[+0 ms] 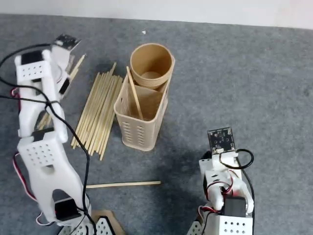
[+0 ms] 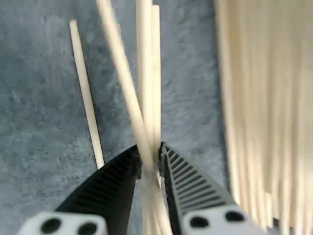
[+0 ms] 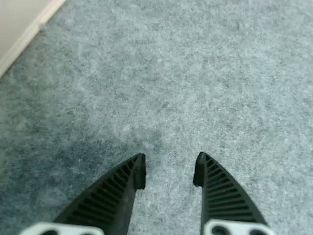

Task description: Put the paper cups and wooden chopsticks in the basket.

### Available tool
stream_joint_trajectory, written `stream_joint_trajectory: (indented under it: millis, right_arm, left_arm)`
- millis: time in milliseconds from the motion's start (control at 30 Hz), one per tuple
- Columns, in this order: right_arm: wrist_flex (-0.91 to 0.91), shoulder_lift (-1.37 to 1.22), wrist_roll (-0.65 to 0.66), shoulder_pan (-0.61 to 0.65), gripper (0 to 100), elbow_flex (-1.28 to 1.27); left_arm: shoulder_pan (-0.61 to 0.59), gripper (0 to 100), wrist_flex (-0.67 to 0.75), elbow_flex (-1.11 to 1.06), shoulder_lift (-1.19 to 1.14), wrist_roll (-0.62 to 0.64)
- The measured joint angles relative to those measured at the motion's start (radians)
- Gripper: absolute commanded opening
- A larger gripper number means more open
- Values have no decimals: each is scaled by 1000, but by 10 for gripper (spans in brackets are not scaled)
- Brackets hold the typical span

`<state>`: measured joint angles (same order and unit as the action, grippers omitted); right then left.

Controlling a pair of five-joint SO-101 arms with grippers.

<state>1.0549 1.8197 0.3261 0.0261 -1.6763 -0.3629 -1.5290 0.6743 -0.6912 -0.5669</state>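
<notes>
The basket (image 1: pixel 139 132) is sitting upright in the middle of the grey carpet (image 3: pixel 205 73). The paper cups (image 1: pixel 150 61) are sitting in its far end, mouth up; it looks like more than one nested, but I can't say for sure. One single chopstick (image 1: pixel 134 98) is leaning inside the near part of the basket, its tip poking over the rim next to the cups.

The main pile of chopsticks (image 1: pixel 100 110) is lying on the carpet just beside the basket, on the left arm's side. One stray chopstick (image 1: pixel 123 184) is lying well apart from it, in front of the basket between the two arms.

The left gripper (image 2: pixel 150 157) is pinching a few held chopsticks (image 2: pixel 145 73) between closed jaws, low over the carpet on the far side of the pile from the basket. Another loose chopstick (image 2: pixel 87 98) is lying right beside them.

The right gripper (image 3: pixel 168 171) is hanging over bare carpet with its jaws spread moderately and nothing between them, off to the basket's other side.
</notes>
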Motion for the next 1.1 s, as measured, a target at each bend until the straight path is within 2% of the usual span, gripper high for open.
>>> stream_joint_trajectory:
  millis: [333, 533, 933, 1100]
  right_arm:
    - [52, 0, 0, 0, 170, 0]
    - [187, 0, 0, 0, 170, 0]
    - [196, 0, 0, 0, 170, 0]
    - [196, 0, 0, 0, 170, 0]
  left_arm:
    - [46, 30, -209, 219, 0, 15]
    - [48, 30, -226, 264, 0, 74]
    - [58, 31, -226, 264, 2, 118]
    - [58, 30, -227, 264, 123, 118]
